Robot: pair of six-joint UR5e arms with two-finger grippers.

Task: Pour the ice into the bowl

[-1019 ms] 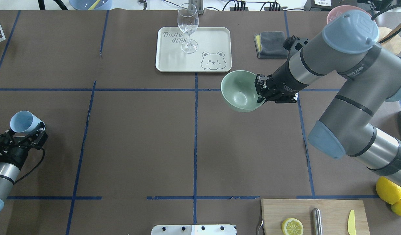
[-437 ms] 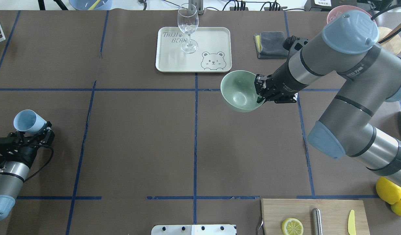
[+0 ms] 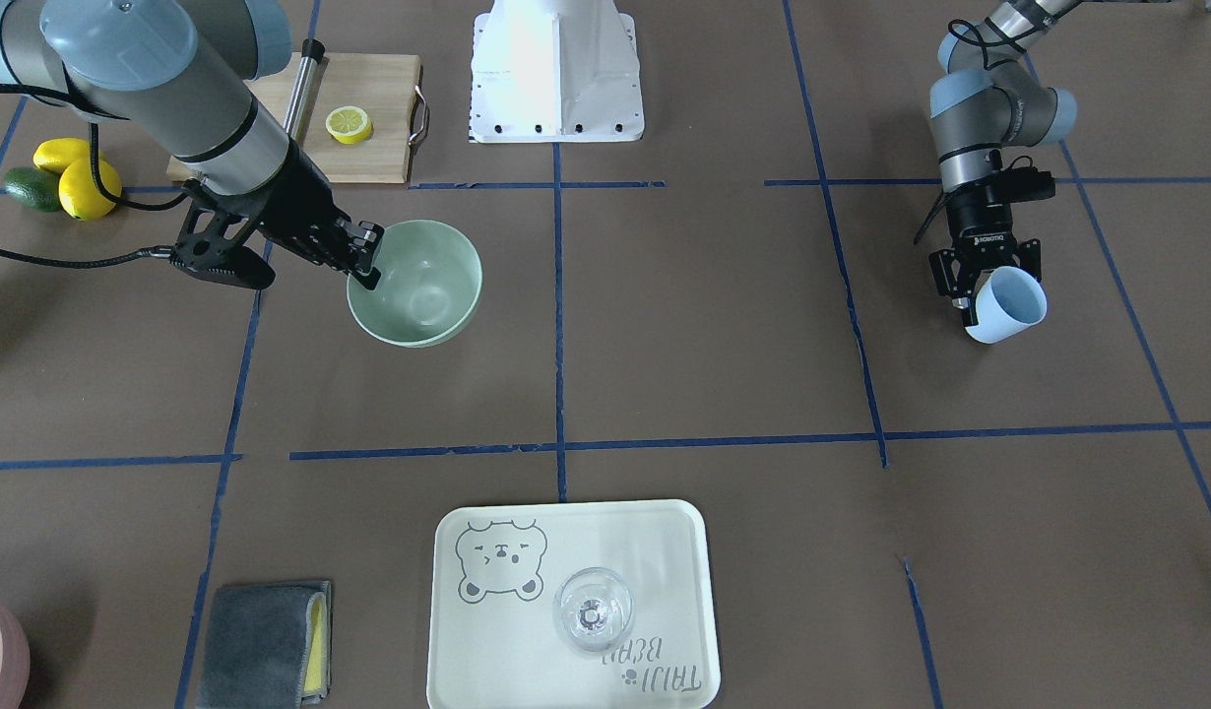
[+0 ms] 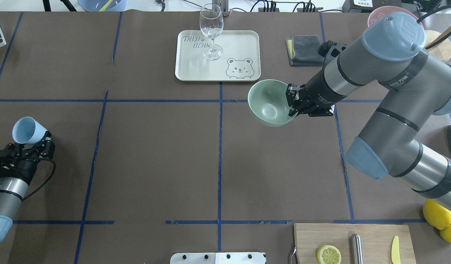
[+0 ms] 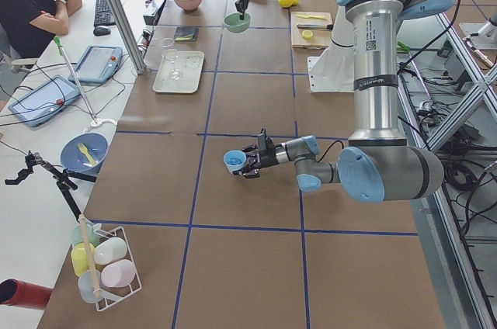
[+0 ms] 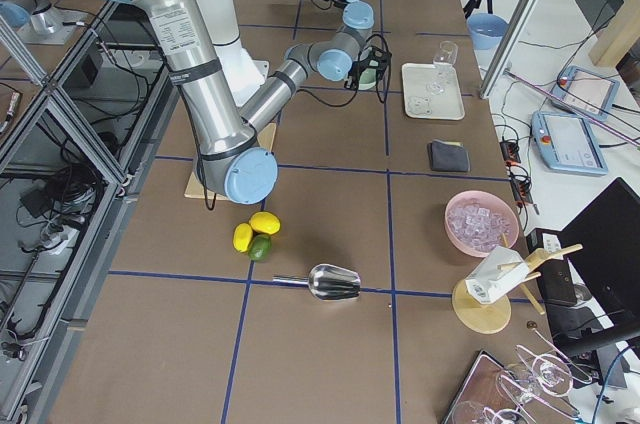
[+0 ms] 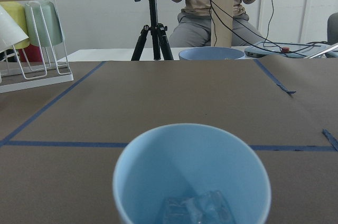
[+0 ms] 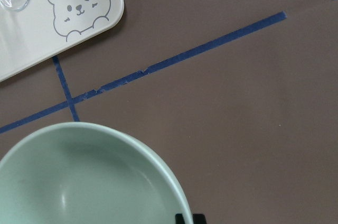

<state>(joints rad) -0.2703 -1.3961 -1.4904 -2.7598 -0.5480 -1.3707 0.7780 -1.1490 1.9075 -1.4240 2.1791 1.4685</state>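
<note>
The mint-green bowl (image 4: 267, 104) hangs just right of the table's centre line, close to the tray, and looks lifted and tilted. My right gripper (image 4: 292, 105) is shut on its right rim; the bowl also shows in the front view (image 3: 418, 286) and the right wrist view (image 8: 79, 182), and it holds nothing. My left gripper (image 4: 40, 143) is at the far left, shut on a light blue cup (image 4: 25, 131) tilted on its side. The ice (image 7: 198, 208), a few clear cubes, lies inside the cup (image 7: 193, 171). Cup and bowl are far apart.
A cream tray (image 4: 244, 44) with a wine glass (image 4: 211, 33) stands behind the bowl. A grey cloth (image 4: 304, 49) lies to its right. A cutting board (image 4: 372, 234) with a lemon slice (image 4: 328, 254) is at the front right, lemons (image 4: 436, 213) beside it. A pink-rimmed ice container (image 6: 483, 224) and metal scoop (image 6: 335, 282) sit at the right end.
My left gripper with the cup swung slightly right, then back left and a little farther from me. The bowl in my right gripper has stayed put.
</note>
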